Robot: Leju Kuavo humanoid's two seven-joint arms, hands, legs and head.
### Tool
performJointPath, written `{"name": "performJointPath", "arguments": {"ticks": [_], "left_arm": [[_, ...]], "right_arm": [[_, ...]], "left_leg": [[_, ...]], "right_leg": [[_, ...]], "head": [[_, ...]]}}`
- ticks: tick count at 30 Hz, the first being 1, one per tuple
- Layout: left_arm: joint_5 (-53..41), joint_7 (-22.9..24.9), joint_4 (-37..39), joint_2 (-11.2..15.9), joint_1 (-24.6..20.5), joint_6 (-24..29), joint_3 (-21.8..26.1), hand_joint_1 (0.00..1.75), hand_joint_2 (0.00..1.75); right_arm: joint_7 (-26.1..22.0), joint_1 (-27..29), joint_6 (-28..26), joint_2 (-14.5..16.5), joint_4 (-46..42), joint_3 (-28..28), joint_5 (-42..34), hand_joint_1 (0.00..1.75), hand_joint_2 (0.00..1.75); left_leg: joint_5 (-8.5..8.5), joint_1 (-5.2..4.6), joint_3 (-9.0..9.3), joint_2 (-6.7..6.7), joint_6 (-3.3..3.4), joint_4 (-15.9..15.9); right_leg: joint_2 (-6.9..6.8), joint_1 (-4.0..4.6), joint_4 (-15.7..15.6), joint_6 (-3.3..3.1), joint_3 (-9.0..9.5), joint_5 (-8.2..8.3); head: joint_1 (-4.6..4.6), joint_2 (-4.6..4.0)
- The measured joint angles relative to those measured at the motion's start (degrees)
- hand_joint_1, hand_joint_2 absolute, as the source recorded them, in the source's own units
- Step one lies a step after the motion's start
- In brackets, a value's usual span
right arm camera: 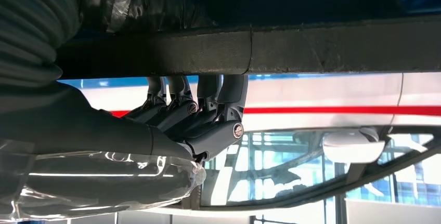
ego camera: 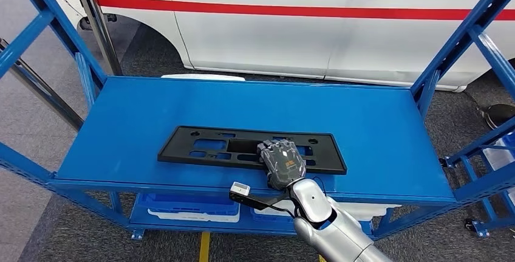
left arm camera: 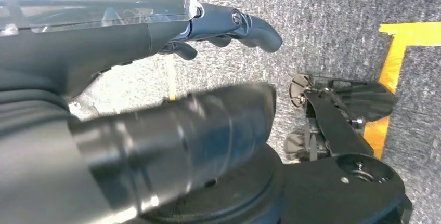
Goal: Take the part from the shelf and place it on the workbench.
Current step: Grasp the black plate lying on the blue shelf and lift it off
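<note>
We see the black part (ego camera: 252, 149) tilted up on the blue shelf (ego camera: 152, 110), our right hand (ego camera: 281, 163) gripping its near edge; our left hand (left arm camera: 229, 26) hangs loosely curled, holding nothing, above grey carpet (left arm camera: 333, 21). A white car (ego camera: 303, 25) stands behind.

Shelf: blue metal shelf (ego camera: 152, 116) with a flat top deck, blue uprights and slanted braces at both ends.
Deck load: one long black flat part (ego camera: 206, 145) with cut-out openings, held tilted up near the front edge, lengthwise along the deck.
Contact: the right hand (ego camera: 281, 163) rests on the part's right portion, fingers curled over it.
Lower level: blue and white trays (ego camera: 194, 207) sit on the tier beneath the deck.
Floor: grey carpet (ego camera: 36, 110) under the shelf.
</note>
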Motion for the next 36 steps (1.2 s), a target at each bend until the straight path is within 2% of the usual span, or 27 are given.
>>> {"name": "performJointPath", "arguments": {"ticks": [1, 2, 3, 4, 5, 7, 8, 11, 12, 14, 16, 17, 18, 19, 21, 22, 23, 24, 27, 29, 31, 32, 33, 34, 35, 36], "left_arm": [[0.0, -0.3, 0.0, 0.0, 0.0, 0.1, 0.0, 0.0, 1.75], [0.0, -0.6, 0.0, 0.0, 0.1, 0.2, 0.0, 0.0, 1.75], [0.0, -0.9, 0.0, 0.0, 0.1, 0.3, 0.0, 0.0, 1.75], [0.0, -1.1, 0.0, 0.0, 0.1, 0.5, 0.0, 0.0, 1.75], [0.0, -1.4, 0.0, -0.1, 0.1, 0.6, 0.0, 0.0, 1.75], [0.0, -1.7, 0.0, -0.1, 0.0, 1.0, 0.0, 0.0, 1.75], [0.0, -1.7, 0.0, -0.1, 0.0, 1.2, 0.0, 0.0, 1.75], [0.0, -1.7, 0.0, -0.1, 0.0, 1.9, 0.0, 0.0, 1.75], [0.1, -1.7, 0.0, -0.1, 0.0, 2.1, 0.0, 0.0, 1.75], [0.2, -1.7, 0.0, -0.1, 0.0, 2.3, 0.1, 0.0, 1.75], [0.3, -1.6, 0.0, -0.1, 0.0, 2.3, 0.1, 0.0, 1.75], [0.3, -1.6, 0.0, -0.1, 0.1, 2.3, 0.1, 0.0, 1.75], [0.3, -1.6, 0.0, -0.1, 0.1, 2.4, 0.1, 0.0, 1.75], [0.3, -1.5, 0.0, -0.1, 0.1, 2.4, 0.1, 0.0, 1.75], [0.3, -1.5, 0.0, -0.1, 0.1, 2.4, 0.1, 0.0, 1.75], [0.3, -1.5, 0.0, -0.1, 0.1, 2.4, 0.1, 0.0, 1.75], [0.3, -1.5, 0.0, -0.1, 0.1, 2.3, 0.1, 0.0, 1.75], [0.3, -1.5, 0.0, -0.1, 0.0, 2.3, 0.1, 0.0, 1.75], [0.4, -1.5, 0.0, -0.2, 0.1, 2.2, 0.1, 0.0, 1.75], [0.5, -1.3, 0.0, -0.3, 0.0, 2.3, 0.2, 0.0, 1.75], [0.5, -1.1, 0.0, -0.3, 0.0, 2.5, 0.2, 0.0, 1.75], [0.5, -1.0, 0.0, -0.3, 0.0, 2.6, 0.2, 0.0, 1.75], [0.5, -0.8, 0.0, -0.3, 0.1, 2.6, 0.2, 0.0, 1.75], [0.5, -0.7, 0.0, -0.4, 0.1, 2.6, 0.2, 0.0, 1.75], [0.5, -0.6, 0.0, -0.4, 0.1, 2.5, 0.2, 0.0, 1.75], [0.5, -0.6, 0.0, -0.5, 0.0, 2.5, 0.2, 0.0, 1.75]], "right_arm": [[0.0, 0.0, 0.1, -0.1, 0.0, 0.0, -0.1, 1.75, 1.75], [-0.1, 0.1, 0.2, -0.3, 0.0, 0.1, -0.2, 1.75, 1.75], [-0.1, 0.1, 0.3, -0.4, -0.1, 0.2, -0.2, 1.75, 1.75], [-0.1, 0.1, 0.4, -0.5, -0.3, 0.2, -0.2, 1.75, 1.75], [-0.2, 0.1, 0.5, -0.6, -0.5, 0.2, -0.2, 1.75, 1.75], [-0.2, 0.1, 0.6, -0.8, -0.9, 0.2, -0.2, 1.75, 1.75], [-0.2, 0.1, 0.6, -0.8, -1.1, 0.3, -0.2, 1.75, 1.75], [-0.3, 0.1, 0.6, -1.0, -1.5, 0.3, -0.2, 1.75, 1.75], [-0.3, 0.1, 0.7, -1.0, -1.6, 0.3, -0.2, 1.75, 1.75], [-0.2, 0.2, 0.6, -1.0, -2.0, 0.4, -0.1, 1.75, 1.75], [0.0, 0.4, 0.5, -1.1, -2.2, 0.4, 0.1, 1.75, 1.75], [0.0, 0.5, 0.5, -1.1, -2.2, 0.4, 0.1, 1.75, 1.75], [0.1, 0.7, 0.5, -1.2, -2.2, 0.4, 0.2, 1.75, 1.75], [0.1, 0.7, 0.5, -1.2, -2.3, 0.4, 0.3, 1.75, 1.75], [0.2, 0.8, 0.5, -1.2, -2.4, 0.4, 0.3, 1.75, 1.75], [0.3, 0.8, 0.5, -1.3, -2.5, 0.4, 0.3, 1.75, 1.75], [0.4, 0.8, 0.4, -1.3, -2.6, 0.4, 0.4, 1.75, 1.75], [0.6, 0.8, 0.2, -1.3, -2.6, 0.4, 0.6, 1.75, 1.75], [2.2, 1.3, -1.9, -1.4, -3.0, 0.4, 2.8, 1.75, 1.75], [4.3, 2.0, -4.7, -1.4, -3.4, 0.3, 5.9, 1.75, 1.75], [6.7, 3.1, -8.1, -1.4, -4.0, 0.0, 10.4, 1.75, 1.75], [7.7, 3.7, -9.8, -1.4, -4.3, -0.3, 12.9, 1.75, 1.75], [8.6, 4.5, -11.4, -1.4, -4.7, -0.8, 15.4, 1.75, 1.75], [9.2, 5.2, -12.8, -1.4, -5.1, -1.4, 17.7, 1.75, 1.75], [9.6, 5.8, -14.0, -1.3, -5.7, -2.1, 19.6, 1.75, 1.75], [9.8, 6.3, -15.1, -1.2, -6.3, -2.9, 21.0, 1.75, 1.75]], "left_leg": [[0.0, -0.02, -0.06, 0.01, 0.05, 0.0], [-0.01, -0.03, -0.07, 0.0, 0.04, 0.0], [-0.04, -0.03, -0.03, -0.02, 0.01, 0.1], [-0.1, -0.02, 0.06, -0.06, -0.08, 0.1], [-0.2, -0.01, 0.15, -0.1, -0.22, 0.2], [-0.5, -0.21, 0.12, -0.2, -0.71, 0.5], [-0.6, -0.29, 0.05, -0.23, -0.99, 0.7], [-0.77, -0.2, -0.06, -0.25, -1.89, 0.8], [-1.34, -0.13, -0.31, -0.25, -2.16, 1.4], [-4.24, 0.03, -2.3, -0.24, -2.59, 6.1], [-7.69, 0.08, -5.75, -0.24, -2.88, 13.5], [-8.33, 0.1, -6.97, -0.24, -2.98, 16.1], [-7.86, 0.11, -7.3, -0.23, -3.03, 16.7], [-6.37, 0.13, -6.55, -0.22, -3.02, 15.1], [-2.56, 0.17, -3.0, -0.2, -2.79, 7.6], [-1.44, 0.1, -1.51, -0.22, -2.57, 4.4], [-0.97, 0.0, -0.67, -0.25, -2.33, 2.3], [-1.1, -0.13, -0.47, -0.29, -2.07, 1.6], [-0.69, -0.11, -0.52, -0.29, -1.03, 1.2], [-0.39, 0.03, -0.5, -0.22, -0.25, 0.8], [-0.39, -0.08, -0.63, -0.22, 0.11, 0.9], [-0.42, -0.13, -0.67, -0.23, 0.16, 0.9], [-0.49, -0.16, -0.66, -0.25, 0.2, 1.0], [-0.57, -0.18, -0.62, -0.3, 0.18, 1.1], [-0.68, -0.18, -0.53, -0.35, 0.12, 1.2], [-0.78, -0.19, -0.45, -0.4, 0.02, 1.3]], "right_leg": [[0.0, -0.13, 3.5, 0.19, -1.67, -1.35], [-0.02, -0.25, 5.6, 0.34, -2.67, -1.72], [-0.03, -0.38, 5.6, 0.43, -2.71, -1.02], [-0.06, -0.5, 3.3, 0.44, -1.59, 0.68], [-0.1, -0.61, -0.6, 0.38, 0.32, 2.8], [-0.15, -0.54, -7.6, 0.06, 3.64, 5.33], [-0.13, -0.41, -9.2, -0.14, 4.34, 5.62], [-0.07, -0.28, -9.8, -0.99, 4.43, 5.66], [-0.11, -0.37, -10.0, -1.37, 4.55, 5.77], [-0.27, -0.54, -10.3, -2.0, 4.76, 5.94], [-0.37, -0.46, -10.3, -2.26, 4.72, 5.9], [-0.39, -0.42, -10.3, -2.28, 4.72, 5.88], [-0.38, -0.41, -10.2, -2.29, 4.72, 5.84], [-0.32, -0.42, -10.1, -2.24, 4.76, 5.78], [-0.18, -0.44, -9.8, -1.95, 4.8, 5.56], [-0.11, -0.35, -9.6, -1.71, 4.7, 5.45], [-0.08, -0.27, -9.5, -1.41, 4.55, 5.42], [-0.06, -0.17, -9.4, -1.12, 4.41, 5.47], [-0.03, -0.26, -9.1, -0.19, 4.09, 5.18], [-0.03, -0.45, -5.3, 0.3, 2.34, 2.69], [-0.06, -0.53, 2.3, 0.62, -1.26, -0.94], [-0.07, -0.54, 5.6, 0.7, -2.87, -1.98], [-0.07, -0.54, 7.0, 0.71, -3.67, -1.94], [-0.08, -0.54, 6.1, 0.63, -3.34, -0.76], [-0.08, -0.54, 3.1, 0.49, -1.98, 1.19], [-0.09, -0.52, -1.1, 0.26, -0.07, 3.24]], "head": [[-0.02, 0.0], [-0.01, 0.0], [-0.01, 0.0], [-0.01, 0.0], [-0.01, 0.0], [-0.02, 0.0], [-0.03, 0.0], [-0.03, 0.0], [-0.03, 0.0], [-0.07, 0.0], [-0.09, 0.0], [-0.09, 0.0], [-0.09, 0.0], [-0.09, 0.0], [-0.09, 0.0], [-0.08, 0.0], [-0.07, 0.0], [-0.05, 0.0], [-0.04, 0.0], [-0.03, 0.0], [-0.02, 0.0], [-0.02, 0.0], [-0.02, 0.0], [-0.02, 0.0], [-0.03, 0.0], [-0.02, 0.0]]}}
